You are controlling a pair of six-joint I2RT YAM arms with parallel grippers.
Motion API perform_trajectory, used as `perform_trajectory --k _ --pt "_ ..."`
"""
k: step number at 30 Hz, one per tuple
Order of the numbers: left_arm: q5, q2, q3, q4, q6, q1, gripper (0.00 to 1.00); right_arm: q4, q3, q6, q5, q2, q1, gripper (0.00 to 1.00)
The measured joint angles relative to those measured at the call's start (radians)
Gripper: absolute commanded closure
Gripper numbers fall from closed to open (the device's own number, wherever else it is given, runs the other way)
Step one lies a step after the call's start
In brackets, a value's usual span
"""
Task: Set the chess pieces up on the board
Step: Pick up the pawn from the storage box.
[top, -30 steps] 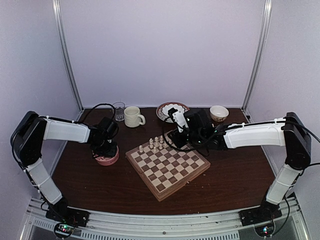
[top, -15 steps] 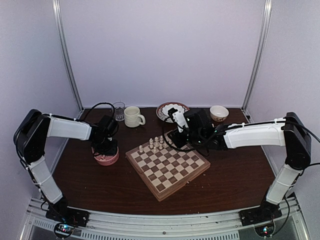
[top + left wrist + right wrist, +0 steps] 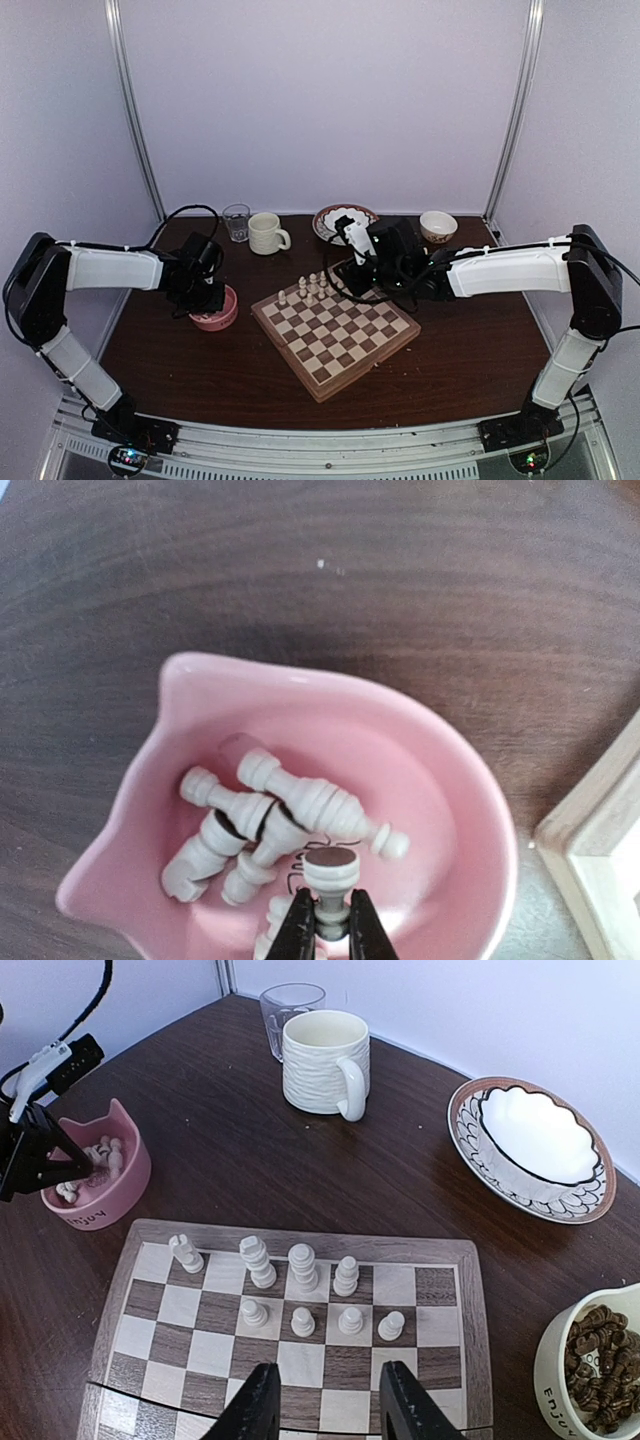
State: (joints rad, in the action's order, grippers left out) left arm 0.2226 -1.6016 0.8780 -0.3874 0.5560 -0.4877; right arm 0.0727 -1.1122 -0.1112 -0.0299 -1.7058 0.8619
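— Look of the chess pieces (image 3: 300,1265)?
— Pale cream, turned wood. Eight upright in two rows along the board (image 3: 335,335), 11 o'clock edge; more heaped in the pink bowl (image 3: 430,720), 9 o'clock of it on the surface (image 3: 450,350).
— Changed since a second back?
— Left tool (image 3: 332,930) now clamped on one bowl piece, shifted slightly toward 9 o'clock. Right tool (image 3: 325,1400) apart, empty, unmoved above the board.

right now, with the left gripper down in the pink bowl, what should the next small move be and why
Probably lift the left gripper straight up out of the pink bowl. Its jaws are shut on one cream chess piece, other pieces lie loose right beside it, and the board has only two part-filled rows, so a clean vertical pull seems safest.
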Motion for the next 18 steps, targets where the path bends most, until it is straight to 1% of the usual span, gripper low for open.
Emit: perform_trajectory --k 6,13,16,18 --pt "-0.021 0.090 -0.027 0.022 -0.005 0.000 0.91 0.002 0.000 0.001 0.006 0.000 0.006 0.63" --pt "-0.032 0.132 -0.047 0.029 -0.005 0.000 0.91 0.008 0.000 0.007 0.014 0.000 0.011 0.63" --pt "-0.064 0.155 -0.072 0.063 -0.013 0.000 0.91 0.019 0.005 0.011 0.039 0.000 0.016 0.63" --pt "-0.117 0.180 -0.107 0.112 -0.024 0.000 0.91 0.033 0.013 0.011 0.068 0.000 0.021 0.63"
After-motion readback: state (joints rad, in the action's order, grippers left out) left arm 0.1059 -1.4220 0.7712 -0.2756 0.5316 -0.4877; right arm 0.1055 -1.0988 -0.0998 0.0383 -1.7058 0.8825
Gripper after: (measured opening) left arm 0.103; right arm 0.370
